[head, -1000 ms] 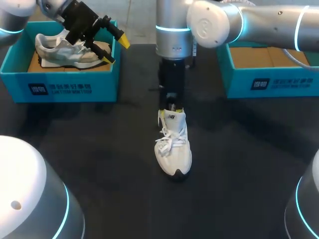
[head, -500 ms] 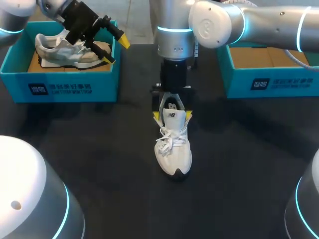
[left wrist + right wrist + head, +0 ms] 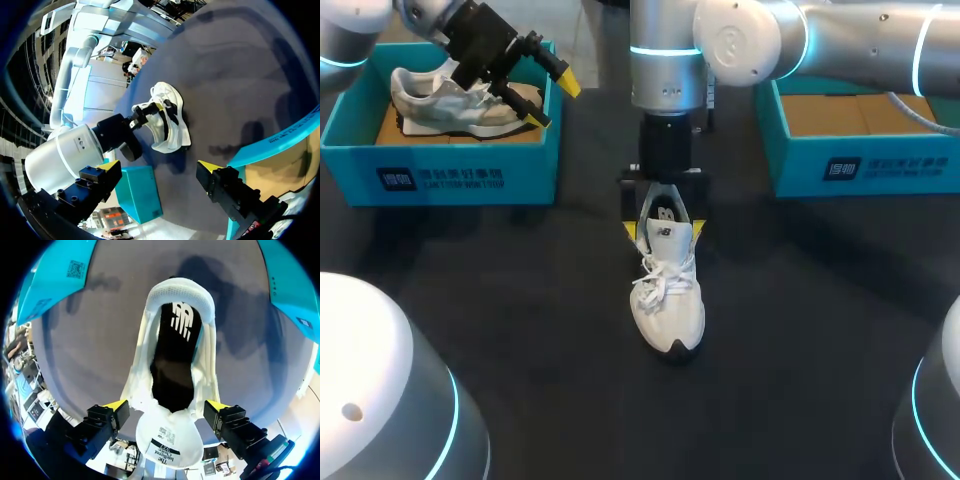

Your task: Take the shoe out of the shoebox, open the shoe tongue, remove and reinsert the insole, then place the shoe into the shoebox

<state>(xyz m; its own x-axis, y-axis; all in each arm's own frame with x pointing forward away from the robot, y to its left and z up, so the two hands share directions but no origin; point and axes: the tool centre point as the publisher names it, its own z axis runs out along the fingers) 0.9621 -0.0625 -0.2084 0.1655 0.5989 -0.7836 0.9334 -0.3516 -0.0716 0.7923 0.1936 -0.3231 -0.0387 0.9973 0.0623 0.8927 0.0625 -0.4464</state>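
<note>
Item: white shoe (image 3: 668, 300), one, low sneaker. It lies sole-down at the centre of the black table (image 3: 520, 320), outside both boxes, toe toward 6 o'clock and heel toward 12 o'clock.
- Upper: white mesh with white laces (image 3: 660, 283), loosely crossed over the midfoot.
- Sole: white, with a black edge at the toe.
- Tongue (image 3: 169, 435): white, folded back out of the opening so its printed label faces the right wrist camera.
- Insole (image 3: 172, 355): black with a white logo near the heel. It lies flat inside the shoe and fills the opening.

Right gripper (image 3: 665, 232): it hangs at a tilt over the laced throat of the shoe, at 12 o'clock from the toe. The fingers are spread wide, one yellow tip on each side of the raised tongue, and they grasp nothing. In the right wrist view a thin gap shows between each tip and the shoe.

Left gripper (image 3: 552, 102): at 10 o'clock from the shoe, over the near right corner of the left shoebox (image 3: 440, 175). The fingers are wide apart and hold nothing.

Left shoebox: teal, at 10 o'clock. It holds a second shoe (image 3: 450, 100), grey and white, lying on its side.

Right shoebox (image 3: 860, 165): teal, at 2 o'clock, with a brown cardboard floor showing. The right arm passes above it.
</note>
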